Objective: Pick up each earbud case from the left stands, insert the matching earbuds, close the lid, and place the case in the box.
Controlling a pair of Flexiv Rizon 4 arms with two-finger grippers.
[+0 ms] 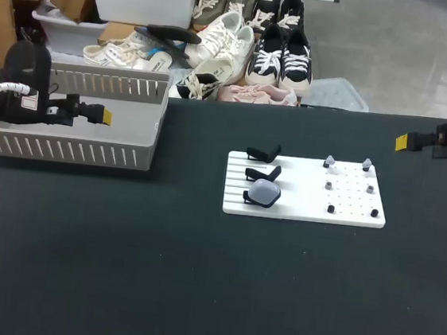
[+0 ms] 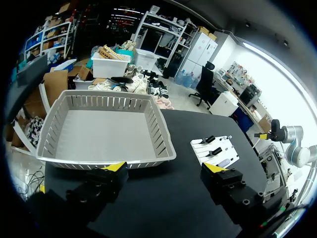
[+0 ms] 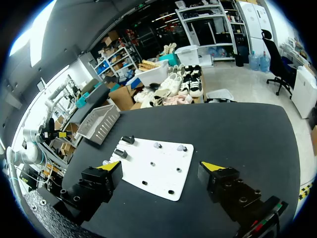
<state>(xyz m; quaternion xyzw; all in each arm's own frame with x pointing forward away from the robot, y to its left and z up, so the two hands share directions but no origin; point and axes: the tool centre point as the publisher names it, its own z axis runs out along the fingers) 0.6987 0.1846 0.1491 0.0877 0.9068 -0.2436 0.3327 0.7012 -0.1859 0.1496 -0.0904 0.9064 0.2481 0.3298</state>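
A white board [image 1: 303, 212] lies mid-table. At its left are three black stands; the nearest one carries a grey-blue earbud case [image 1: 265, 192], and the two behind it [image 1: 263, 153] are bare. Small earbuds [image 1: 330, 161] sit on pegs at the board's right half. My left gripper [image 1: 101, 114] hangs open over the grey basket [image 1: 73, 152], nothing between its fingers [image 2: 115, 169]. My right gripper [image 1: 402, 141] stands open at the table's far right, well away from the board [image 3: 153, 168]. It too holds nothing.
The slatted grey basket [image 2: 163, 134] fills the table's back left, and nothing shows on its floor. Dark tabletop stretches in front of the board and between the board and the basket.
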